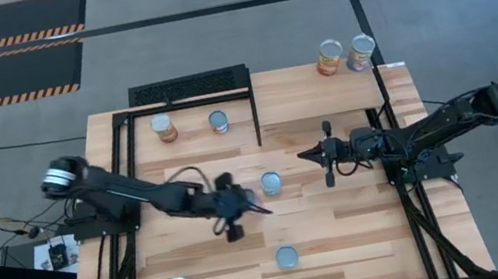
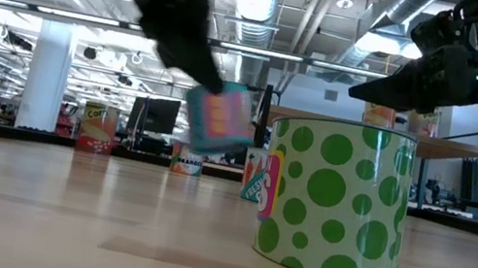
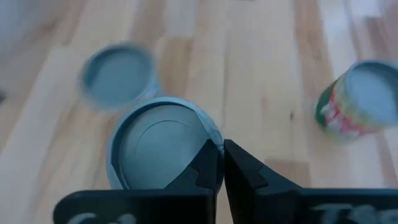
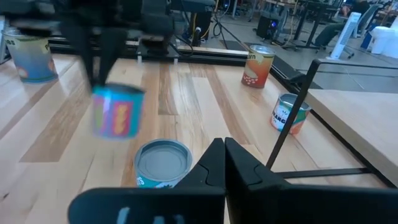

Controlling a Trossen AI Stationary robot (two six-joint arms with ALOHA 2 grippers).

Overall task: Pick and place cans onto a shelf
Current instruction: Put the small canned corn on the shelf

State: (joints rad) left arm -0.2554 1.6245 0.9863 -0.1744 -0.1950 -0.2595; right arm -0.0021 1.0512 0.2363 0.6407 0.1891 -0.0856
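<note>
Left wrist view: left gripper [image 3: 222,163] jaws together at blue can [image 3: 158,146] rim; stiff, slick, probably best clamped across sides; right gripper [image 4: 222,152] jaws together too.

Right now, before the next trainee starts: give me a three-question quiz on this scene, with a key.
1. How many cans stand on the shelf?
2. True or false: the blue can beneath the left gripper stands flat on the table.
3. The right gripper is: A) parked off the table; B) over mid-table, fingers shut, holding nothing; C) clamped on a can.

Key: 1) two. 2) False: the low view shows it tilted, clear of the table. 3) B.
</note>
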